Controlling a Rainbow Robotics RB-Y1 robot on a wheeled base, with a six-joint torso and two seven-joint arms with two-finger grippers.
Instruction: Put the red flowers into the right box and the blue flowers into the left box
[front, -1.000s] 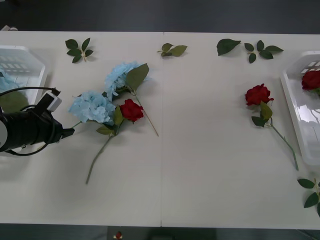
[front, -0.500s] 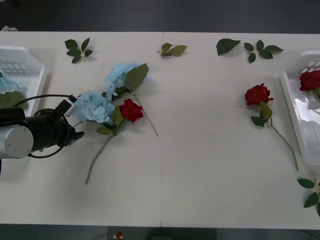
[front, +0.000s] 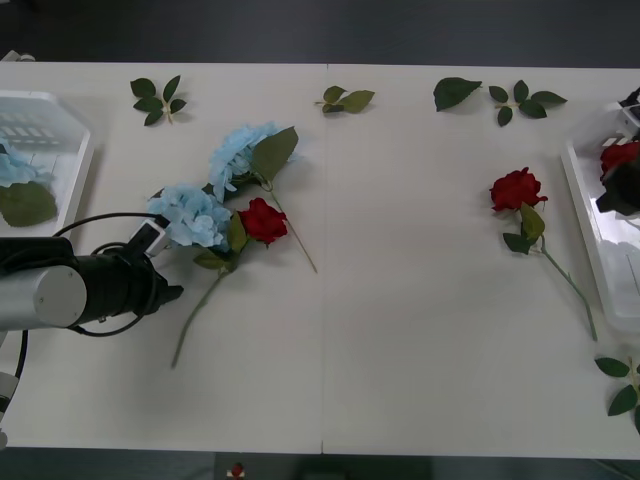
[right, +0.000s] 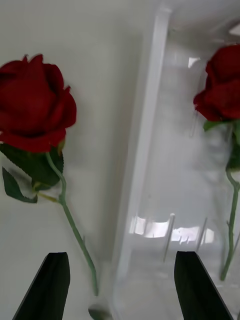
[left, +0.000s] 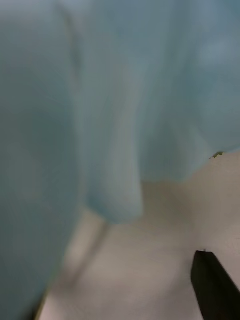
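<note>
Front view: left gripper (front: 172, 293), fingers apart, nears the blue flowers (front: 190, 215), light and floppy, best pinched at the stem.

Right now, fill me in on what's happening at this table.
A two-armed robot is sorting fake flowers into white trays. Its left gripper is beside the two blue flowers lying with a red rose left of centre; one blue flower is already in the left tray. The right gripper, fingers open, hangs over the rim of the right tray, which holds one rose. Another rose lies on the table beside it.
</note>
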